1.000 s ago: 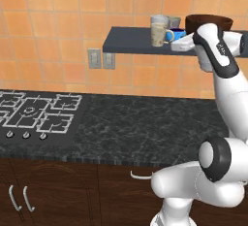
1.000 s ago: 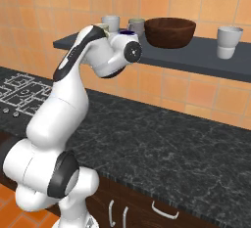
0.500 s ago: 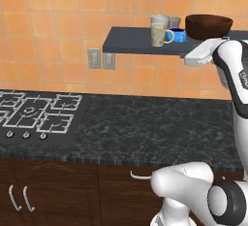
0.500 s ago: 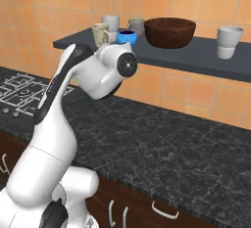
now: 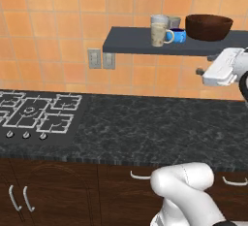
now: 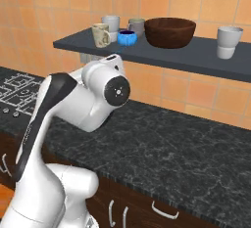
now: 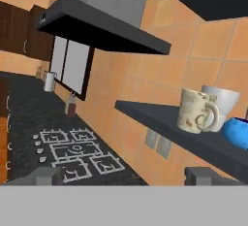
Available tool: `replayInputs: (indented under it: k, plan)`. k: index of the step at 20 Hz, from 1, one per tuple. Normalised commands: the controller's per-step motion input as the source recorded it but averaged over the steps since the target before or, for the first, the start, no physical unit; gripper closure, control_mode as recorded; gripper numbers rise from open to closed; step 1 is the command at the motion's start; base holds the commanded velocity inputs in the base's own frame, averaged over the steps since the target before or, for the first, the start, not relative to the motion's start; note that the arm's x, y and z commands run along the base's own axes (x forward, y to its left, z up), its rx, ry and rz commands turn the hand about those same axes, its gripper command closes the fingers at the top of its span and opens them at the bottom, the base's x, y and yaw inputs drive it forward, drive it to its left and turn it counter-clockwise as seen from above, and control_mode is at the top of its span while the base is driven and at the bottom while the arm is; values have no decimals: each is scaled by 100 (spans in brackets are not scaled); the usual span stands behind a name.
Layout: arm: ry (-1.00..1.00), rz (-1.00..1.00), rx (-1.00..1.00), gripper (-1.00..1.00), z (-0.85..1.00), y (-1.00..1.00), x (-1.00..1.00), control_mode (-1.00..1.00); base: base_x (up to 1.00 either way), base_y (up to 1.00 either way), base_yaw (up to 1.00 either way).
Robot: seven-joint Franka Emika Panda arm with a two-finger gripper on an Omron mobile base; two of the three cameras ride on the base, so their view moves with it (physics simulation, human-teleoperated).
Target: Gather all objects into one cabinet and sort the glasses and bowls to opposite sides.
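Black-flecked stone makes up the desk nearest the base, bare of tableware, with a gas hob set into it at the left. Above it the white arm's hand, the jaws, hangs below the shelf's front edge; the two finger tips stand spread wide apart with nothing between them. Beyond, the slate-grey shelf carries everything: at its left end the beige patterned mug with a pale cup behind it, then the small blue bowl just beside a grey cup, then the large brown bowl near the middle, and, well apart to the right, a single pale cup. Gathering looks finished, since no cup or bowl shows anywhere but on this board. Sorting looks unfinished: the bowls sit between drinking vessels on both sides, so either the right-hand cup must join the mug's group, or both bowls must shift past it.
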Motion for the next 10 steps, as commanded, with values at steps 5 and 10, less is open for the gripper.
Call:
replayInputs:
  k: [5,10]
  plan:
    - [-4,0,-5,-100,0,0,-100,-100,0,0,0]
    - [-5,0,-3,-100,0,0,-100,-100,0,0,0]
